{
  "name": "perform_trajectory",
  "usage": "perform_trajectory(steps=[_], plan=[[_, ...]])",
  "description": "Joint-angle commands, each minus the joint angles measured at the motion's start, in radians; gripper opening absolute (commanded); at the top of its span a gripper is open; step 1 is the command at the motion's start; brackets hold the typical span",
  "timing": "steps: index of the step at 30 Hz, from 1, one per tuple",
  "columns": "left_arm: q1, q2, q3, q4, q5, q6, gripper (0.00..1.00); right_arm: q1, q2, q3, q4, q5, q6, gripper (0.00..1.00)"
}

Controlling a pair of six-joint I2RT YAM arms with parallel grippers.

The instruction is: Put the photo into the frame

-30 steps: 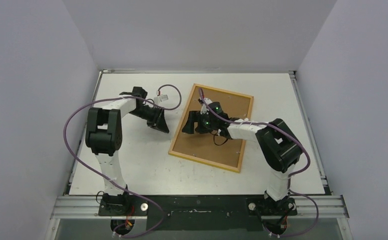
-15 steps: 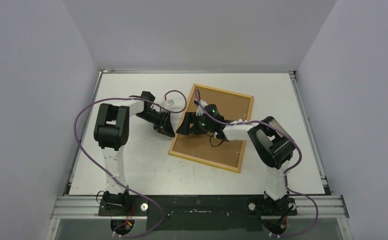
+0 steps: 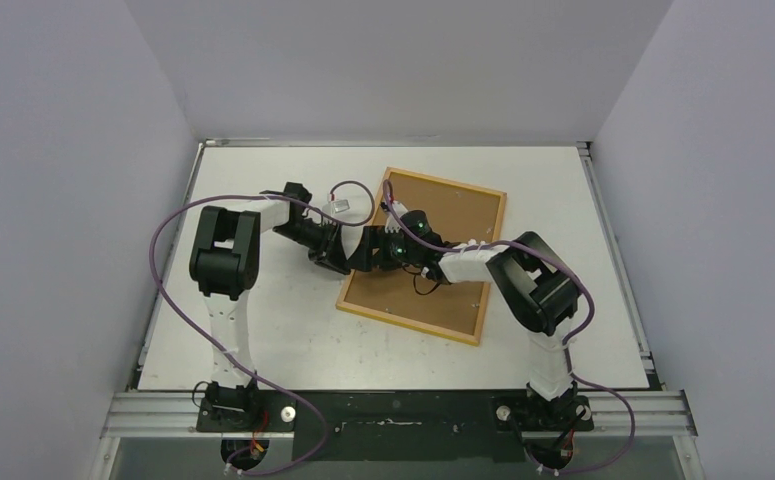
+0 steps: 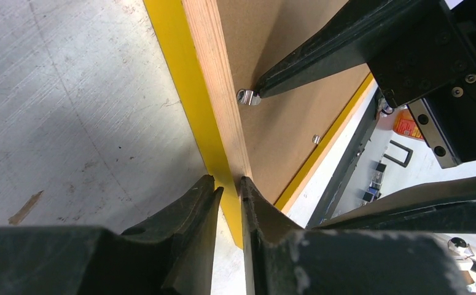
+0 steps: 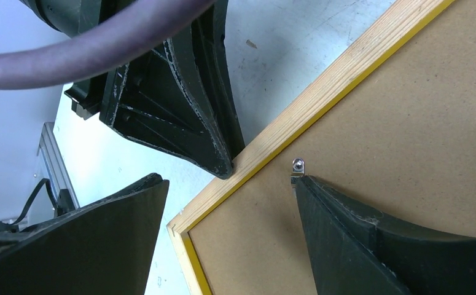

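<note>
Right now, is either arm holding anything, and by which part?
Hard to tell: the left gripper pinches at the frame's wooden edge; the right gripper is open, holding nothing.

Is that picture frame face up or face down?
Face down: the frame shows its pale wooden back and the brown backing panel upward; its yellow front faces the table.

The left gripper point(image 4: 229, 184) straddles the rim of the thin, yellow-fronted, pale-wood-backed frame point(image 4: 214, 74), dark fingers nearly together. Over the brown fibreboard backing panel point(image 4: 284, 123), the right gripper's finger point(image 4: 321, 58) touches a small metal clip point(image 4: 246, 97).
</note>
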Motion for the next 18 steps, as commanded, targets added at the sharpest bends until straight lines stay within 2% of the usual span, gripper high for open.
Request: perform_trajectory(steps=[1,18], plan=[[-0.008,0.014,0.029,0.022,-0.018,0.011,0.18,0.024,0.014,0.02,0.05,-0.025,0.02,0.77],[-0.012,0.009,0.028,0.032,-0.032,0.005,0.16,0.049,0.017,0.002,0.087,-0.03,0.061,0.76]])
